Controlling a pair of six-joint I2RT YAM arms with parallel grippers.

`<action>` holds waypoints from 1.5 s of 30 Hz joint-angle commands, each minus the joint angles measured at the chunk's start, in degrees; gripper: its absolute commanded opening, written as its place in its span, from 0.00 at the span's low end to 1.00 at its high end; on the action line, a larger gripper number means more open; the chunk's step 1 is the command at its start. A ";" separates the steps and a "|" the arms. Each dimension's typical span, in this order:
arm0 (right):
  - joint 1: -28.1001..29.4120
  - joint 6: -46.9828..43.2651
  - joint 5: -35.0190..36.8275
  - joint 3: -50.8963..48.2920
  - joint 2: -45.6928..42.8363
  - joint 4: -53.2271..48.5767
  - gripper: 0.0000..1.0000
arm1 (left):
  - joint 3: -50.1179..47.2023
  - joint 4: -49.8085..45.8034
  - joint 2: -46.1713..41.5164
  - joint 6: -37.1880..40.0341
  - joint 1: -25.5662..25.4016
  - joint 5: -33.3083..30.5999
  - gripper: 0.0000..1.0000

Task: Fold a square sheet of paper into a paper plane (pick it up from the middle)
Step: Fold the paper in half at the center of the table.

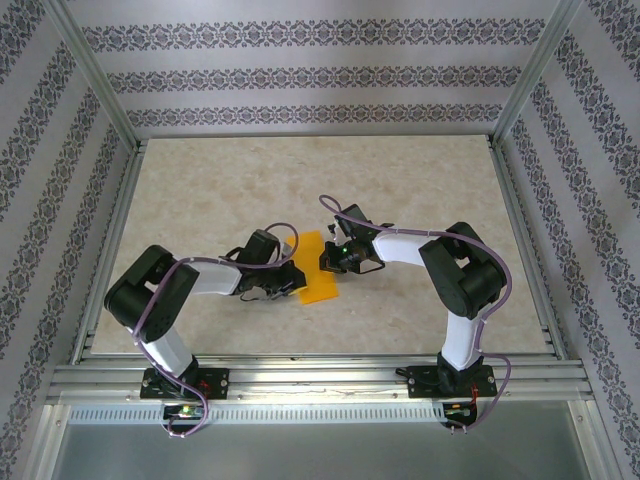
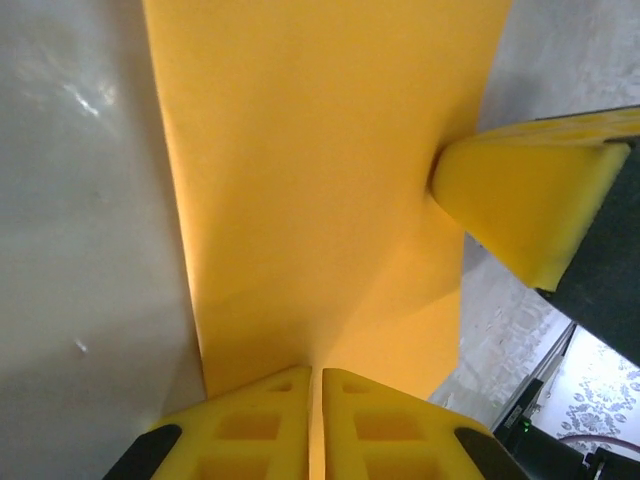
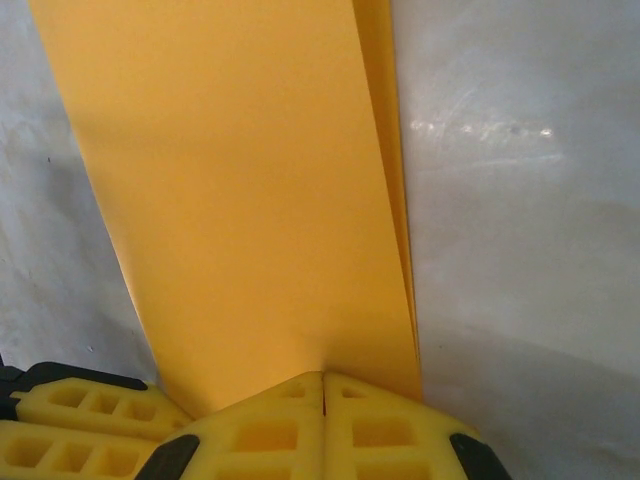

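**A:** Gripper status?

**B:** Left gripper [image 2: 316, 385]: jaws slightly open, at the near edge of the orange sheet [image 2: 320, 180]. Right gripper [image 3: 323, 385]: jaws together, clamped on the sheet's edge from the opposite side.

**A:** Are they close to each other?

**B:** Yes. In the left wrist view, a yellow finger [image 2: 520, 200] of the right gripper meets the sheet's right edge. In the right wrist view, the left gripper's fingers [image 3: 70, 430] sit just beside the right gripper's own.

**A:** Sheet flat?

**B:** Folded. Two layers show along its right edge in the right wrist view, slightly fanned. Can't tell if it's touching the table [image 1: 300, 180].

**A:** Position?

**B:** Top view: mid-table, a narrow strip running near to far, tilted slightly left, between both grippers. Beyond it is marbled tabletop, then the patterned back wall [image 1: 300, 75].
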 commanded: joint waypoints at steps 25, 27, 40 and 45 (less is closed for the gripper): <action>-1.20 -0.55 4.69 -2.78 1.13 -8.15 0.00 | -1.79 -6.26 -2.86 -1.09 -6.95 -3.34 0.14; -1.29 -0.55 4.77 -2.83 1.13 -8.17 0.00 | -3.15 -5.96 -2.99 -1.22 -6.94 -3.76 0.14; -1.11 -1.08 3.53 -2.52 0.52 -7.33 0.00 | -5.67 -9.30 -22.63 -0.25 -7.11 -15.24 0.21; -0.76 -0.77 2.66 -1.05 -0.17 -7.32 0.00 | 7.69 -20.93 -15.32 6.36 0.78 -13.41 0.19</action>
